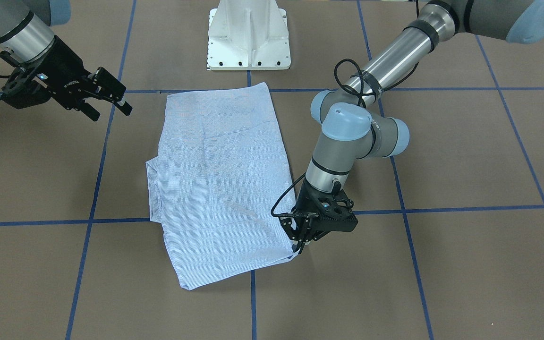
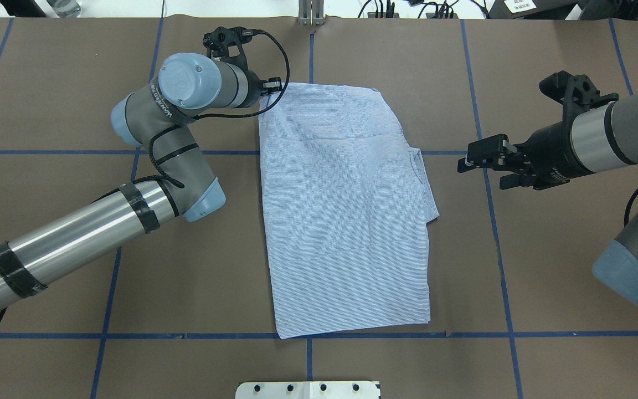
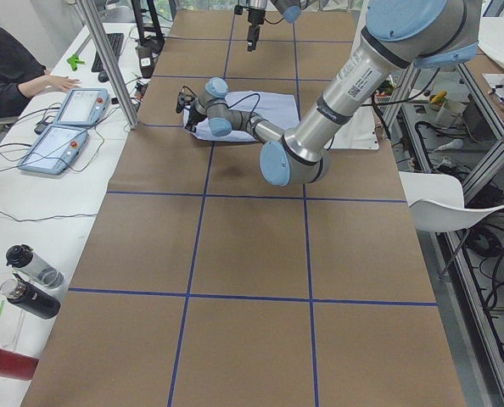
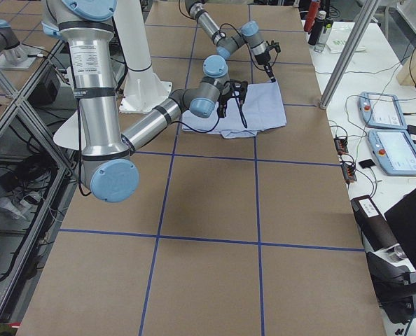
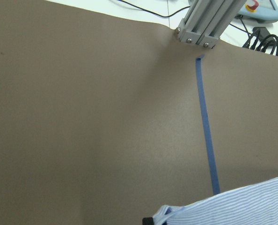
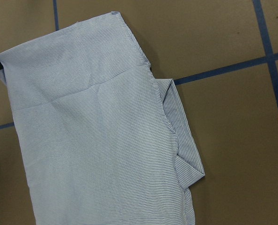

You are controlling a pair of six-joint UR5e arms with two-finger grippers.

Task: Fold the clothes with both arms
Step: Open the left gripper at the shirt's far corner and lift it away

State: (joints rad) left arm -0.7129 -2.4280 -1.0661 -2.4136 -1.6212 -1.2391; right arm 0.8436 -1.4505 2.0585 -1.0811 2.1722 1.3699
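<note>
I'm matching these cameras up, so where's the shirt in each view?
Front-facing: shirt at centre.
Overhead: shirt at centre.
Left: shirt far off, upper middle.
Right: shirt upper middle.
Left wrist: shirt at bottom right edge.
Right wrist: shirt fills the left.
Shared landmark: blue tape lines.

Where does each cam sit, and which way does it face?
Front-facing: across the table, facing the robot, steeply down; both arms, left gripper on the shirt corner.
Overhead: behind the robot, looking forward and down; both arms.
Exterior left: table end, looking along it; left arm near.
Exterior right: opposite end; right arm near.
Left wrist: low, sees table and shirt edge.
Right wrist: above the shirt, looking down; left gripper's tips show at the left edge.
Shared: front-facing and overhead show the whole shirt, mirrored.
</note>
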